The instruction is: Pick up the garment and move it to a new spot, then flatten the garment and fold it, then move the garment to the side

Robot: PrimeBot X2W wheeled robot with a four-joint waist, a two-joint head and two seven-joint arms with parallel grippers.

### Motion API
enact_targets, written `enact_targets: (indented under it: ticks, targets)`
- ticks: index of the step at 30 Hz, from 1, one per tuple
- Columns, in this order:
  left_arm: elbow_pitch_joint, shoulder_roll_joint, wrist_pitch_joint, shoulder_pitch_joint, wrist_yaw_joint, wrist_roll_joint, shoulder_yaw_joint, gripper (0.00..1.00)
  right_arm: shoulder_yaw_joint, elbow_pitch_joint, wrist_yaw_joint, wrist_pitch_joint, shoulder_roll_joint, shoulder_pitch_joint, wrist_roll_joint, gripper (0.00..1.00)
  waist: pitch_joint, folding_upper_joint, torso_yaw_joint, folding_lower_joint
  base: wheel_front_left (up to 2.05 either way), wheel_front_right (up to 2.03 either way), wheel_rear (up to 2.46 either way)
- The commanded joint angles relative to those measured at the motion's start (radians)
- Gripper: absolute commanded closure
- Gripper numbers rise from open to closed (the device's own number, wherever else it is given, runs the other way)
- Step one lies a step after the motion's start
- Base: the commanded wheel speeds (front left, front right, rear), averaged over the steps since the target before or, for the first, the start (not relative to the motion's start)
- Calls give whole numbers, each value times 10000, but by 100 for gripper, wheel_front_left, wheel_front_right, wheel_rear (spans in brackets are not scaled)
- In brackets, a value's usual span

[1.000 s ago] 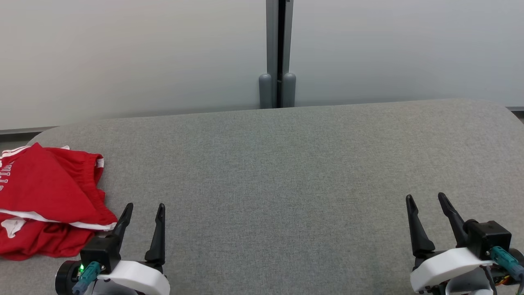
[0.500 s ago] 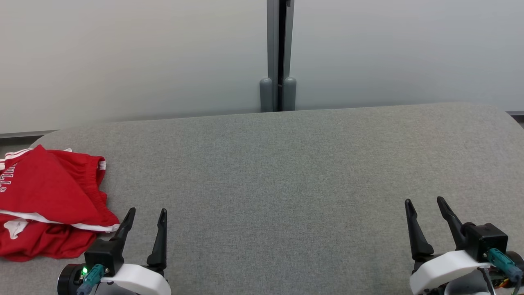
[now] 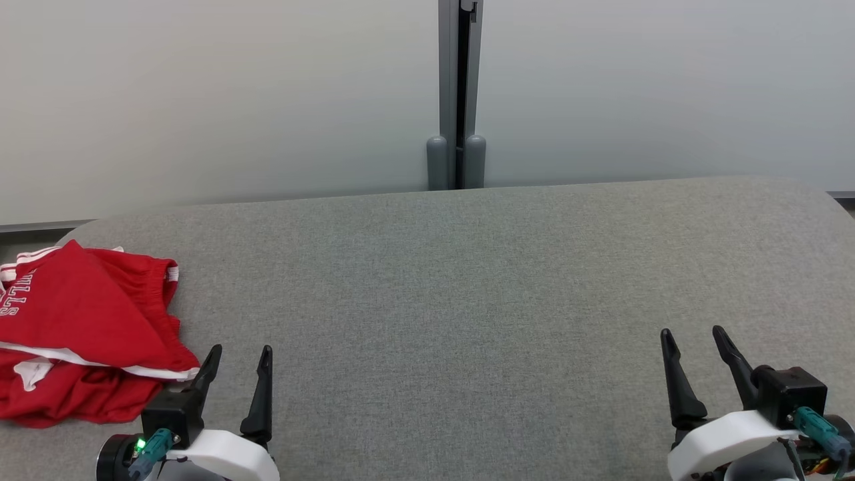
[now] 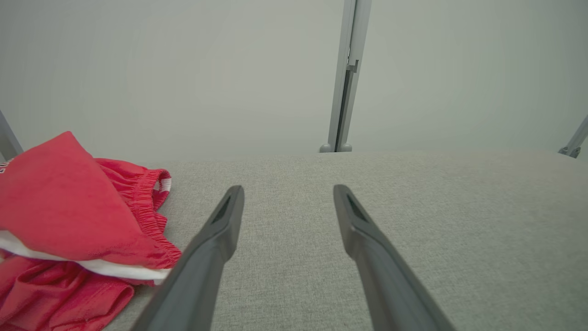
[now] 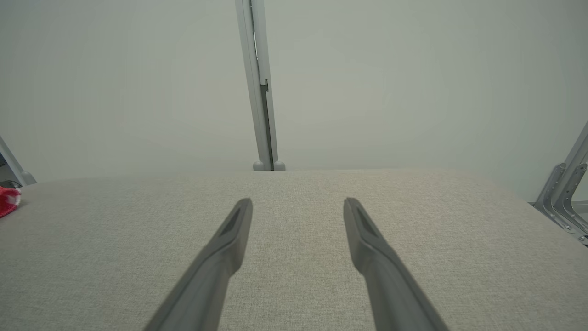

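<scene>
The garment (image 3: pixel 80 327) is a pair of red shorts with white trim, lying folded in a heap at the left end of the grey fabric table (image 3: pixel 467 300). The left wrist view has the garment (image 4: pixel 69 225) at its left, elastic waistband showing. My left gripper (image 3: pixel 240 354) hovers just right of the garment, open and empty, as its wrist view (image 4: pixel 288 195) confirms. Far to the right, my right gripper (image 3: pixel 691 337) also stands open with nothing between its fingers (image 5: pixel 298 204). A red scrap of the garment (image 5: pixel 8 201) shows at that view's left edge.
A pale partition wall stands behind the table, with a grey post (image 3: pixel 456 100) at its middle. Metal brackets (image 5: pixel 565 197) stand off the table's right end. The table's far corners are rounded.
The whole head view has shifted slightly down and right, so the camera moved. Both grippers stay open in about the same place, and the garment lies as before.
</scene>
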Motion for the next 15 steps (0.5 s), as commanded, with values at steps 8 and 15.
enact_targets:
  ticks: [8, 15]
  targets:
    - [103, 123, -27, -258, 34, -138, -52, 0, 18, -42, 0, -61, 0, -1, 50, 0, 0, 0, 190, 0, 0, 0, 0]
    - [-12, 135, -46, -485, 121, -198, -78, 0, -1, -321, 0, -104, -31, 42, 28, 0, 74, 0, 1016, 0, 0, 0, 0]
